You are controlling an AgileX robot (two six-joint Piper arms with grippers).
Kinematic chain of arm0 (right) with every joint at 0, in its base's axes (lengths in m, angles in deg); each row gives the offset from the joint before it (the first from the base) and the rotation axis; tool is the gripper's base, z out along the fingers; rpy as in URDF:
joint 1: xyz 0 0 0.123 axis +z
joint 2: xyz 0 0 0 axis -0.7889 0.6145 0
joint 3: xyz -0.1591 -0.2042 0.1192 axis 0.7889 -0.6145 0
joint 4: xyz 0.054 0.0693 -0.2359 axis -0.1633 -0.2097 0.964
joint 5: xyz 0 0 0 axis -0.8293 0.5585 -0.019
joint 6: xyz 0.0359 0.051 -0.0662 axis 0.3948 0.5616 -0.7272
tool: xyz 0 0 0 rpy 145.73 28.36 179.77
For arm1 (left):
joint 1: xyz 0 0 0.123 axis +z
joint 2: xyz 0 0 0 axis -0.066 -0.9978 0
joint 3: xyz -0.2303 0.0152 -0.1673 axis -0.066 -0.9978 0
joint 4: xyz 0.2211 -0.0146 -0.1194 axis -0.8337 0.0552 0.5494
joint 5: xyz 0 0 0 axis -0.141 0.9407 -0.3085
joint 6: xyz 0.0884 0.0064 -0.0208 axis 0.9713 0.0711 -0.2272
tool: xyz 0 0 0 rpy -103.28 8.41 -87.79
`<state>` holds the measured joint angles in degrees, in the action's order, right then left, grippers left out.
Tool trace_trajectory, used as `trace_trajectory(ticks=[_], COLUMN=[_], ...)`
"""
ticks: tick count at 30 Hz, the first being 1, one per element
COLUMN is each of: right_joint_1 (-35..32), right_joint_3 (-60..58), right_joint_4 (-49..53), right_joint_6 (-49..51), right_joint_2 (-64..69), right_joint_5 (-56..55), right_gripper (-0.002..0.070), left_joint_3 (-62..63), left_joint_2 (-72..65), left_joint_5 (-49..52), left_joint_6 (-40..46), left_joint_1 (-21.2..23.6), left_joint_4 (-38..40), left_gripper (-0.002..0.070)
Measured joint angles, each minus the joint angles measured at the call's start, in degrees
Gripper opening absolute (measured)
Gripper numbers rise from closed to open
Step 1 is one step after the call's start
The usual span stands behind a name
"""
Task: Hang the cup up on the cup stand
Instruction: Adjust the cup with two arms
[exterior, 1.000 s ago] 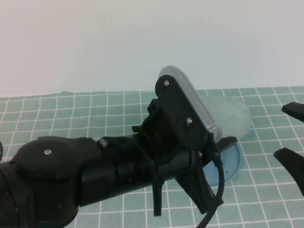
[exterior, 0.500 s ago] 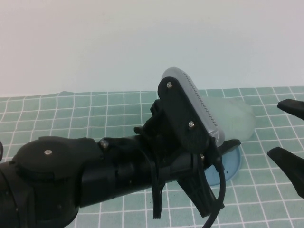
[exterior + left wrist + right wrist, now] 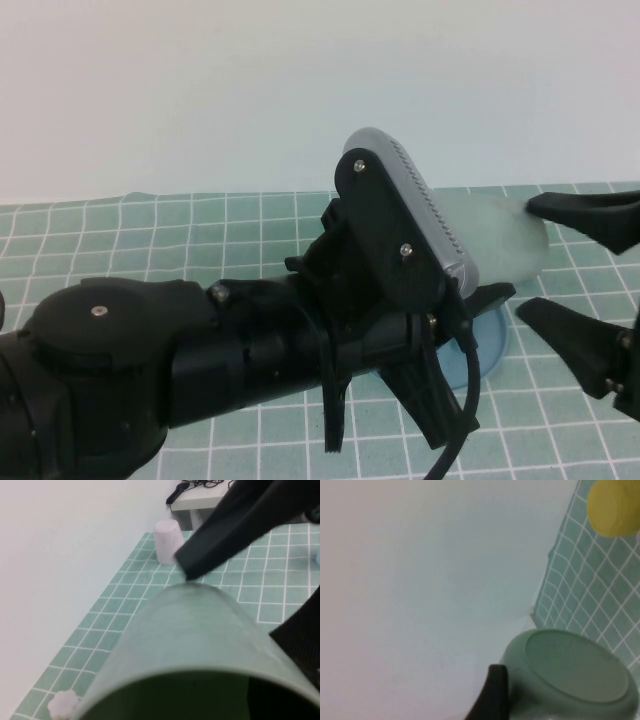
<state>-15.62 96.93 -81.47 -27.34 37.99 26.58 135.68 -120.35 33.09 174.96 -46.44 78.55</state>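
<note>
Green checked cloth [image 3: 150, 240] covers the table under a plain pale wall, and the left arm fills most of the high view, reaching across from the left with its wrist camera housing up front. Its left gripper [image 3: 478, 300] is clenched on the pale mint-green plastic tumbler [image 3: 500, 240], which lies on its side in the air, base toward the right, over the round blue plastic cup stand [image 3: 490, 345], only a sliver of whose base shows behind the arm. From the right comes the right gripper [image 3: 560, 262], jaws spread wide, one finger along the tumbler's upper far side and the other below its base end. A small white flower-shaped knob [image 3: 62, 703] peeks out beside the tumbler's rim. Off on the cloth sit a pink upturned cup [image 3: 167, 541] and a yellow cup [image 3: 615, 506].
</note>
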Motion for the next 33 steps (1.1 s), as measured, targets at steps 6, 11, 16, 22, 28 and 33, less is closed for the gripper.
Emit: trace_trajectory(ticks=[6, 11, 16, 22, 28, 33], right_joint_1=[0.0, 0.0, 0.0, 0.0, 0.0, 0.0], right_joint_3=[3.8, 6.5, 6.6, 6.6, 6.6, 6.6], right_joint_4=[-0.6, -0.6, -0.6, -1.2, -2.2, -2.2], right_joint_6=[-1.9, -4.2, -4.7, -4.5, -5.5, -8.3], right_joint_2=[4.1, 5.9, 6.1, 6.1, 6.1, 6.1], right_joint_5=[3.5, 4.9, 5.1, 4.9, 4.8, 4.9], right_gripper=[0.0693, 0.0693, 0.0692, 0.0578, 0.0545, 0.054], left_joint_3=[0.0, 0.0, 0.0, 0.0, 0.0, 0.1], left_joint_2=[0.0, 0.0, 0.0, 0.1, 0.1, 0.1], left_joint_5=[0.0, -0.1, -0.2, -0.2, -0.3, -0.2], left_joint_6=[0.0, 0.0, 0.2, 0.4, 0.6, -0.5], left_joint_1=[0.0, 0.0, 0.0, 0.0, 0.1, 0.1], left_joint_4=[0.0, 0.0, 0.0, 0.0, 0.0, 0.0], left_gripper=[0.0012, 0.0012, 0.0012, 0.0013, 0.0015, 0.0074])
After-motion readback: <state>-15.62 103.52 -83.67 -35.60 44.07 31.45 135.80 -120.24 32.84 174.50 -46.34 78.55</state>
